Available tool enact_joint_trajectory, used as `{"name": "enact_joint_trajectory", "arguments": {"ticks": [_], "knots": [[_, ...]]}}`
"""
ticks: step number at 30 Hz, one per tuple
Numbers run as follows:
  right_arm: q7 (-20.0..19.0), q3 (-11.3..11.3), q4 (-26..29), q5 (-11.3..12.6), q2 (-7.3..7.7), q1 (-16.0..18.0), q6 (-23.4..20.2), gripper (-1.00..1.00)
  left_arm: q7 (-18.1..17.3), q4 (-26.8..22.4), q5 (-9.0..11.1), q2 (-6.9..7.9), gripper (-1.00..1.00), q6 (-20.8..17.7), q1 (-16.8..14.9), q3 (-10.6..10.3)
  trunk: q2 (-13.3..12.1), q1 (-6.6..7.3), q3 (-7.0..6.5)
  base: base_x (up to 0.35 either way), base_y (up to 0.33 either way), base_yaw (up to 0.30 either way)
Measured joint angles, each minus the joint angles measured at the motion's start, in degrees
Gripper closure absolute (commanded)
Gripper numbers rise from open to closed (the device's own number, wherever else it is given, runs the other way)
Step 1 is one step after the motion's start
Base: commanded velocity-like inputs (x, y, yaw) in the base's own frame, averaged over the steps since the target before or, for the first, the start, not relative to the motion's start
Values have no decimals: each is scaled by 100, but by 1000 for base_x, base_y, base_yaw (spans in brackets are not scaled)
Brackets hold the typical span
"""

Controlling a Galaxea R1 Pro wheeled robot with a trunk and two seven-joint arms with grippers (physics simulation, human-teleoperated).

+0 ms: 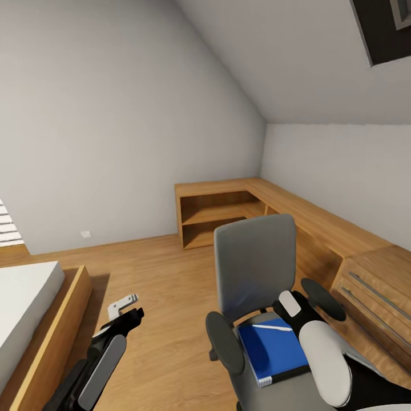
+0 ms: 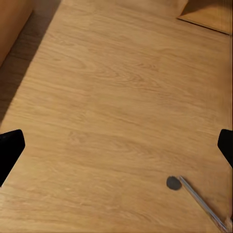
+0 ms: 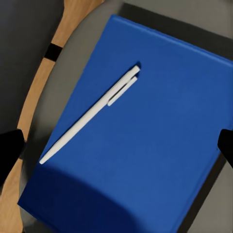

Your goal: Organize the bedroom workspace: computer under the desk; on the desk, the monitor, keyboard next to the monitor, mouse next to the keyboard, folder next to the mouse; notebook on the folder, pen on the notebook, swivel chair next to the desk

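Observation:
The grey swivel chair [image 1: 256, 260] stands on the wood floor at the right of the head view. On its seat lies the blue folder [image 1: 270, 349], and the pale pen [image 1: 266, 327] rests on top of it. My right gripper [image 3: 116, 148] hovers open just above the folder [image 3: 145, 145] and the pen [image 3: 92, 114], touching neither. My right arm [image 1: 321, 349] reaches over the chair's right armrest. Left of the chair, my left gripper [image 1: 129, 309] hangs open and empty over bare floor [image 2: 111, 107]. The desk, monitor, keyboard, mouse, computer and notebook are out of view.
A low oak shelf unit [image 1: 228, 210] runs along the far walls, ending in oak drawers with bar handles [image 1: 377, 297] to the right of the chair. A bed with a wood frame [image 1: 51, 325] lies at the left. A chrome chair leg with a caster [image 2: 194, 196] crosses the floor.

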State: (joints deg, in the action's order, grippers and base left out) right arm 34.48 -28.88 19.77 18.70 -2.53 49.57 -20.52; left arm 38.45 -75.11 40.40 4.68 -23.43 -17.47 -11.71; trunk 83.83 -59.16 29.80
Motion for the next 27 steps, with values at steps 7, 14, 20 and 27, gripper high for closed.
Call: {"name": "enact_joint_trajectory", "arguments": {"ticks": [7,14,20,27], "knots": [[11,0,4,2,-4,-1,-3,-100,0,-459,7,0,-100,-26,228,-19,281,-154,126,0,0,0],[15,10,11,4,-16,1,-29,-100,0,-525,9,0,-100,-29,254,-35,562,-308,251,0,0,0],[15,27,12,-2,-23,-1,-34,-100,0,-522,9,0,-100,-25,257,-37,802,-439,359,0,0,0],[-11,34,12,-21,-19,-1,-24,-100,0,-499,9,0,-100,-21,257,-37,1004,-550,449,0,0,0]]}}
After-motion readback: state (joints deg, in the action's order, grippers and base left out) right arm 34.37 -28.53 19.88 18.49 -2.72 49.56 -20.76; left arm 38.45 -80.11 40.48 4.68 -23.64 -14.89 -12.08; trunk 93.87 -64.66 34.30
